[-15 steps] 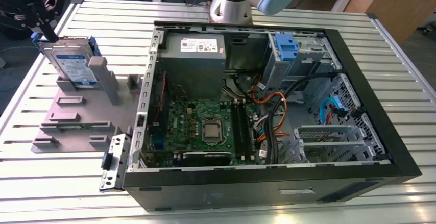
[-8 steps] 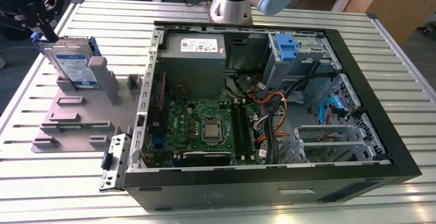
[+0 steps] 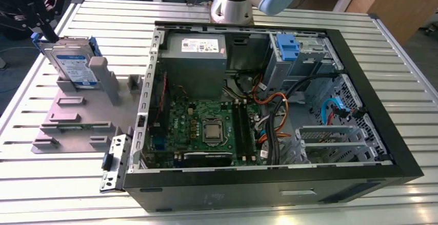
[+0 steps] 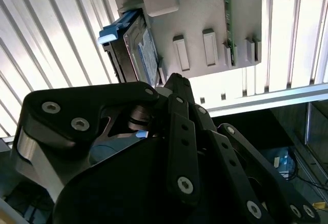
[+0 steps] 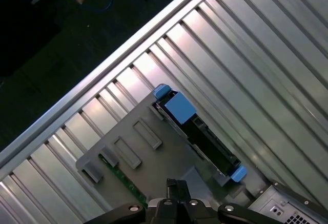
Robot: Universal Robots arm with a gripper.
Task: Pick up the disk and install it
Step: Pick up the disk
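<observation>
Exterior view: the disk (image 3: 74, 63) stands on edge in the grey stand (image 3: 68, 117) on the slatted table (image 3: 41, 184). This is at the exterior view's left, beside the open computer case (image 3: 383, 133). The gripper (image 3: 46, 33) sits right at the disk's top edge. I cannot tell whether it touches.

Second wrist view: the gripper (image 4: 174, 83) is close to the disk (image 4: 146, 55), which shows its label and blue rail. The gripper is closed.

First wrist view: the disk (image 5: 202, 134) is seen edge-on along the stand's (image 5: 138, 157) side, with the gripper (image 5: 177, 188) near it.
</observation>
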